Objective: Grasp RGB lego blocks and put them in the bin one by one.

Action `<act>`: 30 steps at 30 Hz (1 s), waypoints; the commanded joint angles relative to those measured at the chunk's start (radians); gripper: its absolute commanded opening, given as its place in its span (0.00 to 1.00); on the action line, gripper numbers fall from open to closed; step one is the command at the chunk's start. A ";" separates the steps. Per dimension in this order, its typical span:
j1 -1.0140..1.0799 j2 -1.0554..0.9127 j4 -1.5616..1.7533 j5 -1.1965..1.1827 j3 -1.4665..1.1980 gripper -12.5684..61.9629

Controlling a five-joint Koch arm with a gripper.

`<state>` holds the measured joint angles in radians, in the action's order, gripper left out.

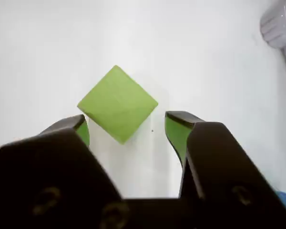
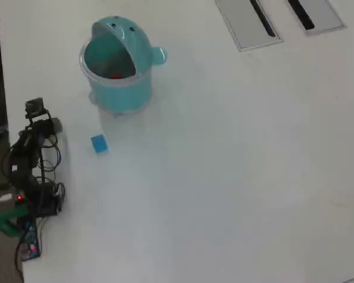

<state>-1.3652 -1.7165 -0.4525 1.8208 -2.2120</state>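
Note:
In the wrist view a yellow-green block [image 1: 117, 103] lies on the white table, turned corner-on like a diamond. My gripper [image 1: 128, 120] is open, with its green-padded jaws on either side of the block's near corner, not touching it. In the overhead view the arm and gripper [image 2: 39, 117] stand at the table's left edge and hide the green block. A blue block [image 2: 98, 143] lies to the arm's right. The teal bin [image 2: 119, 88] stands at the upper left, lid tilted open. A red block [image 2: 115, 75] shows inside it.
Two grey slotted panels [image 2: 248, 22] lie at the table's top edge in the overhead view. Cables and a green clamp [image 2: 6, 219] sit at the arm's base. A grey rounded object [image 1: 278, 24] shows at the wrist view's top right.

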 commanded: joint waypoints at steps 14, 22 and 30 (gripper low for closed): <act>-0.035 0.094 0.017 0.026 0.189 0.59; -0.041 0.164 0.043 0.034 0.204 0.59; -0.040 0.169 0.043 0.037 0.132 0.58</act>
<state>-1.4021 -1.5432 -0.4449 1.8408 -2.1046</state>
